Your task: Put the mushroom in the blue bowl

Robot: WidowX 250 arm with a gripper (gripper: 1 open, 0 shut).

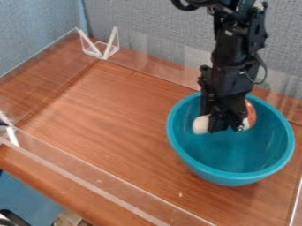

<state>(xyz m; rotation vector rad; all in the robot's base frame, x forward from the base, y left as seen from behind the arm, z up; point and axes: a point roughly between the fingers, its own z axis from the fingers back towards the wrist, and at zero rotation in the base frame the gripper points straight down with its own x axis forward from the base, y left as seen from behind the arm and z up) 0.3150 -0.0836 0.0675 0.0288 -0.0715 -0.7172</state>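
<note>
The blue bowl (199, 159) stands on the right side of the wooden table. My gripper (224, 124) reaches straight down into it from above, its black fingers below the rim. The mushroom (204, 124) lies sideways between the fingers. Its cream stem sticks out to the left and its orange-red cap (250, 115) shows on the right. The gripper is shut on the mushroom, held over the bowl's inside. I cannot tell whether the mushroom touches the bowl's floor.
Low clear acrylic walls (141, 53) run around the wooden tabletop (94, 106). A white wire stand (101, 41) sits at the back left corner. A small white clip (10, 132) is at the left edge.
</note>
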